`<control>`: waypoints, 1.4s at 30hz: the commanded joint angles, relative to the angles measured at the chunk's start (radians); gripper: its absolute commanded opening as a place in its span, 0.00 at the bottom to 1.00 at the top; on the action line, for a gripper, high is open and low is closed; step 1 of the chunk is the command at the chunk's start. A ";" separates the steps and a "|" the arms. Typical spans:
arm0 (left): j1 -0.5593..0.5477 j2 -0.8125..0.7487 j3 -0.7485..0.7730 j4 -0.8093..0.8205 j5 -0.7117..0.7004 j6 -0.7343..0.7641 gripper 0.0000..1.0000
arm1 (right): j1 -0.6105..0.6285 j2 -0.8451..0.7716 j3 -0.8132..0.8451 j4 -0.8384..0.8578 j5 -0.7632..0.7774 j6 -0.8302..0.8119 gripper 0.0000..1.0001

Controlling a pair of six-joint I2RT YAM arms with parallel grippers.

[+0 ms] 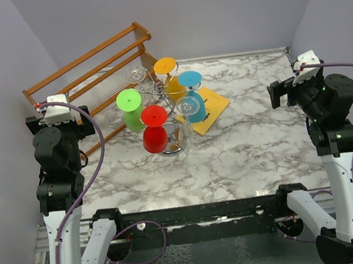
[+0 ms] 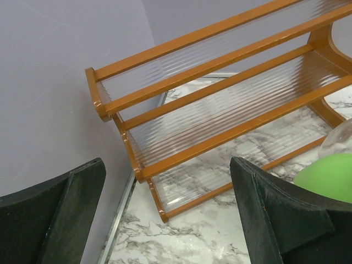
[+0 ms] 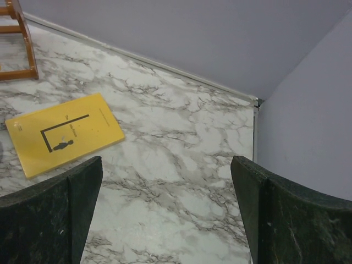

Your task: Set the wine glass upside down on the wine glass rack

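The chrome wine glass rack [image 1: 161, 92] stands mid-table. Several wine glasses hang on it upside down, feet up: green [image 1: 129, 101], red [image 1: 153, 116], orange [image 1: 165, 66], teal [image 1: 190, 79] and clear [image 1: 189, 107]. My left gripper [image 1: 85, 125] is open at the table's left side, apart from the rack. In its wrist view the left gripper [image 2: 166, 176] holds nothing, and the green glass [image 2: 329, 177] shows at the right edge. My right gripper [image 1: 280, 92] is open at the right side. The right gripper [image 3: 166, 176] is empty over bare marble.
An orange-brown wooden shelf rack [image 1: 91, 68] leans at the back left, close ahead of the left gripper [image 2: 220, 104]. A yellow book [image 1: 215, 105] lies under the chrome rack's right side, also seen as the yellow book [image 3: 63, 132]. Grey walls close in on three sides.
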 commanded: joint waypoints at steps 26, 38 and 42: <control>0.003 -0.023 -0.005 -0.006 0.000 0.007 0.99 | -0.017 -0.023 -0.031 0.006 -0.060 -0.003 1.00; 0.002 -0.026 -0.002 -0.011 -0.003 0.013 0.99 | -0.020 -0.021 -0.038 0.012 -0.069 -0.006 1.00; 0.001 -0.021 -0.001 -0.012 -0.010 0.014 0.99 | -0.021 -0.017 -0.035 0.006 -0.062 -0.008 1.00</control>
